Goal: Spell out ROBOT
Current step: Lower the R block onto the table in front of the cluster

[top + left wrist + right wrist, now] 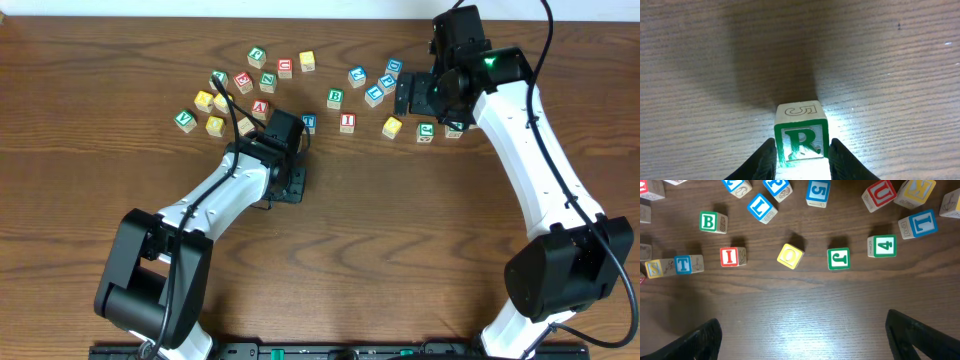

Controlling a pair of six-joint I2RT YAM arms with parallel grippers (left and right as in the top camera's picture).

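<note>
Nearest the bases there was only bare tabletop. Then came the left tool, clenched on the R cube with a finger pressed to each side. The green R faced the wrist camera the right way up, out on open wood just short of the scatter. Whether the cube sat on the wood or hung just above it, I could not tell. A step farther out the right tool was released, fingers spread wide with nothing between them, hovering on the near side of a row of cubes. Along that row, left to right, stood the blue T cube, the red I cube, a yellow-faced cube turned askew, the green J cube and the green 4 cube. Beyond the I stood the green B cube. Over on the left, another yellow cube sat in the cluster beyond the left arm.
</note>
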